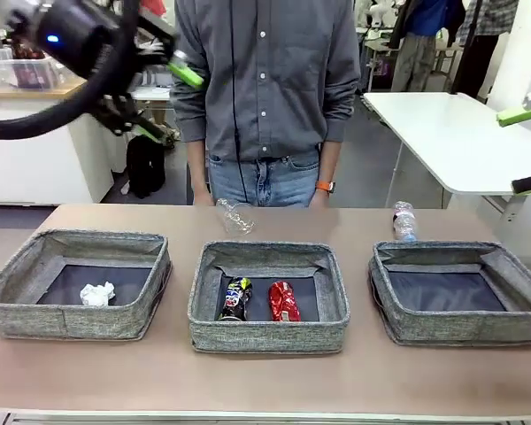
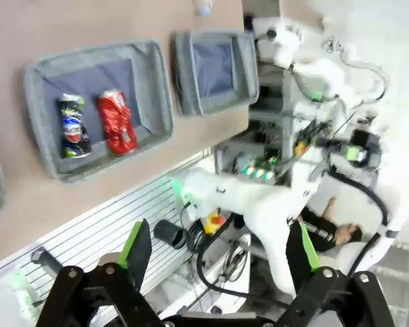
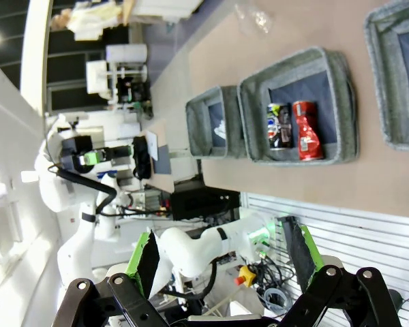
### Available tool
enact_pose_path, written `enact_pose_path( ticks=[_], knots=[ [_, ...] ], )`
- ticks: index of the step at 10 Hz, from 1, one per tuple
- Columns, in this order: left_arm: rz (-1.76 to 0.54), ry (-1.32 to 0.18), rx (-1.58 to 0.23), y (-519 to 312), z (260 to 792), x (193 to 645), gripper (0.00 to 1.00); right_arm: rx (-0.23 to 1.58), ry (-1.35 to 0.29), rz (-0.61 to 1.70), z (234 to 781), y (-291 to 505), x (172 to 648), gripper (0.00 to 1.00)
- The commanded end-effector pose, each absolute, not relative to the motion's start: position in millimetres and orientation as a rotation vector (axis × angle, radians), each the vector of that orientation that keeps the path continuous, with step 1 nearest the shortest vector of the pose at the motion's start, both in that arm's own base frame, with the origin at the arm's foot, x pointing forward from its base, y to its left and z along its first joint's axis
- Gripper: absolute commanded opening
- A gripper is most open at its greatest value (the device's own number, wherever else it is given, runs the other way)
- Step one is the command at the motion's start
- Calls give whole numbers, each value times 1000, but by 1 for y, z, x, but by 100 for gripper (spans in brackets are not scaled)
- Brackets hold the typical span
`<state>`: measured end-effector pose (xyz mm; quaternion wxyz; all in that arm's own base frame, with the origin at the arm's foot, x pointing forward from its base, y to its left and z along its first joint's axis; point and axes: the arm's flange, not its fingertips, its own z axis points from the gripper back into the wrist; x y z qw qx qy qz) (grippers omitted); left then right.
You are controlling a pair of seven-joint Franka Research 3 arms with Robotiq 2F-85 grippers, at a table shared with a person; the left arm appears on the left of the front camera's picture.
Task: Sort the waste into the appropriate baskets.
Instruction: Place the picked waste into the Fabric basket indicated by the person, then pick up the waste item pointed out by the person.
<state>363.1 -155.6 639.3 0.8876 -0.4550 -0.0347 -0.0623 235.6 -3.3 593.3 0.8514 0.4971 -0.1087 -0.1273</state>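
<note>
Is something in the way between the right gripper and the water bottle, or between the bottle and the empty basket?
Nothing visible. The right gripper hangs open, high at the right, with free air down to the water bottle. The bottle sits just behind the far wall of the empty right basket.

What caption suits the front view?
Dark can and red can in the middle basket, paper in the left basket, cup and bottle on the table.

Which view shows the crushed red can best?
Left wrist view: it looks down on the crushed red can, largest and full length, lying beside the dark can in the middle basket. Front view shows it foreshortened, low behind the basket's near wall. Right wrist view shows it from above too, but smaller.
</note>
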Motion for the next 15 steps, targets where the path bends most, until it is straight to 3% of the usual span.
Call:
enact_pose_path(
  ticks=[1, 4, 5, 6, 15],
  knots=[
    [-37, -201, -1017, -105, 612, 326, 100, 1067, -239, -255, 594, -3, 236, 100],
    [-19, -134, -1122, -68, 582, 306, 100, 1067, -239, -255, 594, -3, 236, 100],
    [-8, 109, -1174, -79, 567, 315, 100, 1067, -239, -255, 594, -3, 236, 100],
    [16, -164, -1057, -64, 591, 309, 100, 1067, -239, -255, 594, -3, 236, 100],
    [16, -164, -1057, -64, 591, 309, 100, 1067, -239, -255, 594, -3, 236, 100]
  ],
)
